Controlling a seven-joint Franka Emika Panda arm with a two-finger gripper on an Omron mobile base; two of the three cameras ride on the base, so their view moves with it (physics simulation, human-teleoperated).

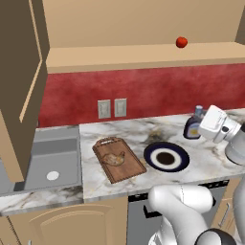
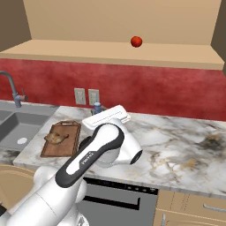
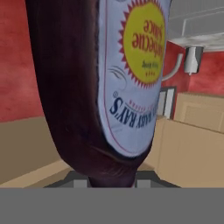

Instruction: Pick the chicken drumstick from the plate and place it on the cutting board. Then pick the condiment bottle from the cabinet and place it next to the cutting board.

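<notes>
The chicken drumstick (image 1: 114, 159) (image 2: 55, 137) lies on the reddish-brown cutting board (image 1: 125, 168) (image 2: 66, 145), left of the empty navy plate (image 1: 152, 154). My gripper (image 1: 203, 125) (image 3: 111, 180) is shut on the dark brown condiment bottle (image 1: 193, 128) (image 3: 74, 87), which is low over the counter behind and to the right of the plate. Its pale cap (image 1: 198, 111) (image 2: 97, 106) points up. Whether its base touches the counter I cannot tell. In the hand view the label's yellow sunburst is near the top. The tan cabinet (image 1: 143, 56) (image 2: 110, 50) runs above.
A small red ball (image 1: 181, 42) (image 2: 136, 41) sits on the cabinet shelf. The brown cabinet door (image 1: 19, 72) hangs open at the left, above the grey sink (image 1: 48, 162) (image 2: 17, 128). Wall sockets (image 1: 112, 108) are on the red backsplash. Bare marble counter (image 2: 176, 145) stretches to the right.
</notes>
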